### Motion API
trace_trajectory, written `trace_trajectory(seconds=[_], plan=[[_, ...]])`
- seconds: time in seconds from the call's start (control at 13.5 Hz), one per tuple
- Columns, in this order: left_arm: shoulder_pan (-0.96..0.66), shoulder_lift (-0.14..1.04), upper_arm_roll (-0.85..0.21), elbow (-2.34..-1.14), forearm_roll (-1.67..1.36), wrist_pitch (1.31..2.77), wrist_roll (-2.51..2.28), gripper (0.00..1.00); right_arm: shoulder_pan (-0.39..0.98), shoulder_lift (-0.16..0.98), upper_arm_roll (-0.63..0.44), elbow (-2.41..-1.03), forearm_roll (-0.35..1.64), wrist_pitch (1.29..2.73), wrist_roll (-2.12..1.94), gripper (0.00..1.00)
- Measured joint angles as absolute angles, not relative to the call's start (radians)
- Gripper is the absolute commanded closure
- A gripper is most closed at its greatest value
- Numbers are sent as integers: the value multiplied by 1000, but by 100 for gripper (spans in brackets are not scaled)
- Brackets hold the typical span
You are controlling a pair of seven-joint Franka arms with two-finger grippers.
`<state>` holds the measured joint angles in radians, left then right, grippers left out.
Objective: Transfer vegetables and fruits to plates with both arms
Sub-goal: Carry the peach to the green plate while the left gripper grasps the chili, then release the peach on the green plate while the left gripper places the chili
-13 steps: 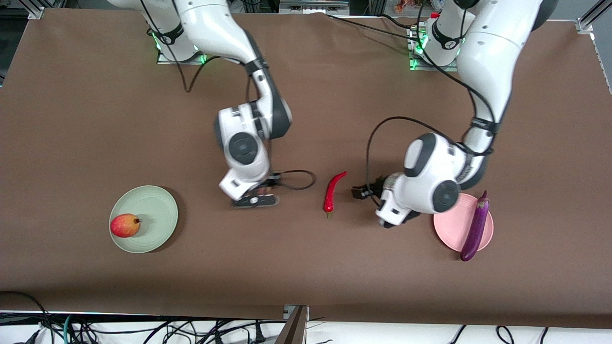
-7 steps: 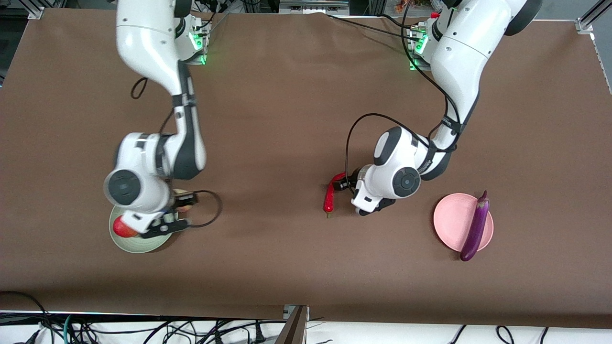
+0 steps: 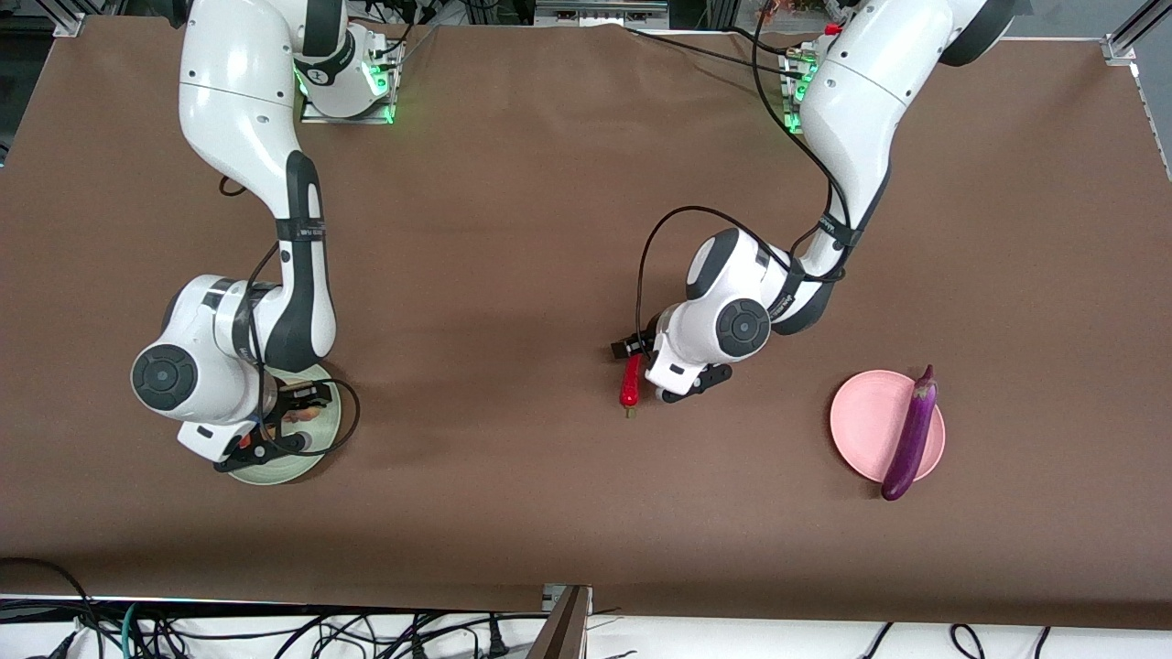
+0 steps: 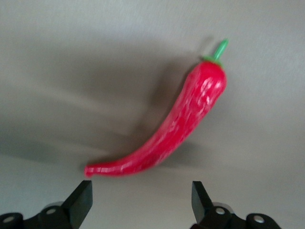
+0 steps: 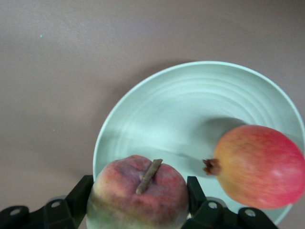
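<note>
Right pincer (image 5: 138, 200) grips the peach (image 5: 138, 193) over the green plate (image 3: 322, 437), where the red fruit (image 5: 259, 164) already sits; left pincer (image 4: 140, 198), spread wide, hangs over the chili (image 3: 631, 386); eggplant (image 3: 910, 435) lies across the pink plate (image 3: 865, 426); peach and chili remain.

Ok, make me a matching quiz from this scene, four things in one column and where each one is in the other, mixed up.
1. peach
2. red round fruit
3. eggplant
4. chili pepper

A. bare table, below the open left tool
B. lying across the pink plate
C. resting on the green plate
D. gripped in the right tool

Pairs: 1-D, 2-C, 3-B, 4-A
</note>
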<state>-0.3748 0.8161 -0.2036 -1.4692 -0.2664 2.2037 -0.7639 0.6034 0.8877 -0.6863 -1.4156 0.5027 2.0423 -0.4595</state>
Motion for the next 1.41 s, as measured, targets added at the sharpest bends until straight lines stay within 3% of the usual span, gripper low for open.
trace_trajectory(seconds=[0.22,0.37,0.74,0.82,0.89,0.97,1.04,1.26,1.41], plan=[[-387,844,-203,-1466,-249,2247,-763,10,603,898,-681,-1416,507,2080,-460,61],[-395,847,-201,-1464,-225,2252,-763,21,603,904,-680,-1417,507,2098,-462,61],[-403,851,-199,-1461,-180,2275,-763,26,602,918,-680,-1419,507,2145,-470,61],[-403,856,-199,-1461,-180,2279,-763,36,601,923,-680,-1419,507,2155,-471,61],[-404,862,-199,-1461,-179,2286,-763,62,598,927,-680,-1420,507,2161,-476,60],[-404,866,-198,-1461,-178,2296,-761,78,596,932,-680,-1420,507,2169,-479,45],[-404,867,-198,-1461,-171,2301,-759,100,594,936,-679,-1420,507,2176,-480,6],[-396,863,-193,-1447,-135,2292,-759,100,593,941,-678,-1420,507,2188,-481,1],[-373,843,-187,-1429,-130,2202,-755,100,596,938,-678,-1413,508,2181,-481,1]])
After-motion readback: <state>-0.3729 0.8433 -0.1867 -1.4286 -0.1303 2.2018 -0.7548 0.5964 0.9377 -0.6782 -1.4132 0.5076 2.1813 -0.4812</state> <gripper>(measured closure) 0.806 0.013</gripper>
